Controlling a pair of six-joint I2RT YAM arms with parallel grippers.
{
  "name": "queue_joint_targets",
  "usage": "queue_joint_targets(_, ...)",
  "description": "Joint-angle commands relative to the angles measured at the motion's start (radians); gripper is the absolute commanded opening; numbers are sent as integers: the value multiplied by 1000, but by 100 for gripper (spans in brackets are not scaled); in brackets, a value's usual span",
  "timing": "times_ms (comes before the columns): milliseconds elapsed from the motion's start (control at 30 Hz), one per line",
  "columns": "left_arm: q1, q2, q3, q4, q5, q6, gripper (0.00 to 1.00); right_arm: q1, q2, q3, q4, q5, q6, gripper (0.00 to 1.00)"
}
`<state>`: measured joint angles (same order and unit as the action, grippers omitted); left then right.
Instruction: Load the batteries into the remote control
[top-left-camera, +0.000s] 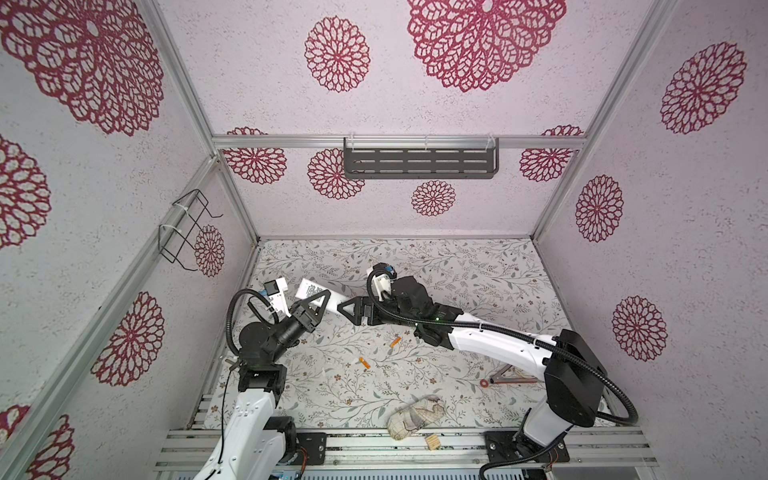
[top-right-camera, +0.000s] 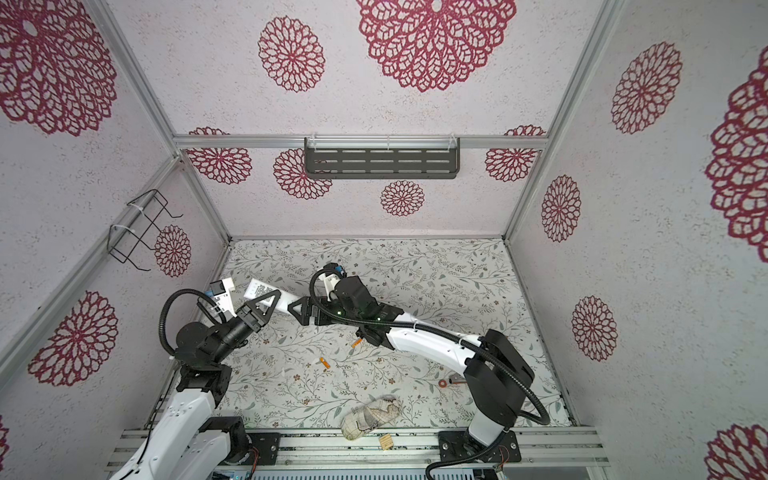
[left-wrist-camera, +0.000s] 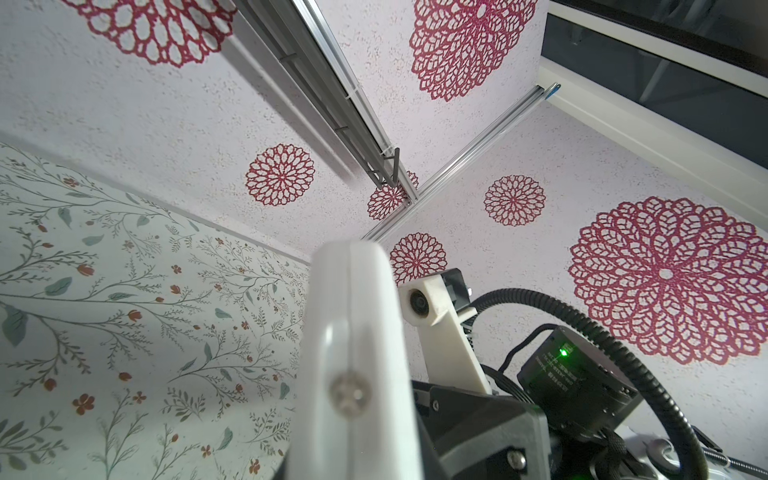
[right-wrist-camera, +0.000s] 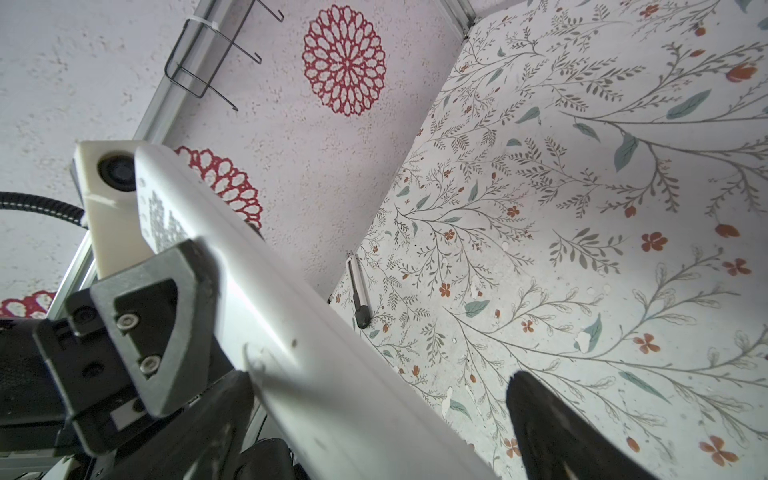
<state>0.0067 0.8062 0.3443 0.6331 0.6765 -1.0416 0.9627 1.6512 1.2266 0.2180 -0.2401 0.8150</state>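
The remote control (top-left-camera: 308, 288) is held above the surface (top-left-camera: 478, 282), one end clamped in the nearly closed left hand (top-left-camera: 319, 301). It is judged light, stiff and smooth, so twisting is likely unless it is gripped across its narrow sides. The right hand (top-left-camera: 348, 309) stands wide open astride the other end, gripping nothing. The batteries (top-left-camera: 395, 342) lie well apart on the surface, small, hard and prone to rolling
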Motion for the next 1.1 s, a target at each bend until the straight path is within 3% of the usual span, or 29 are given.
queue_joint_targets(0, 4, -10, -8, 53, 12, -12, 0, -9, 5, 38, 58, 7, 30, 99)
queue_joint_targets(700, 8, -25, -8, 47, 8, -7, 0, -34, 55, 17, 95, 52, 99, 99)
queue_joint_targets(1067, 22, -43, -4, 37, -2, -1, 0, -24, 97, 72, -54, 55, 56, 99)
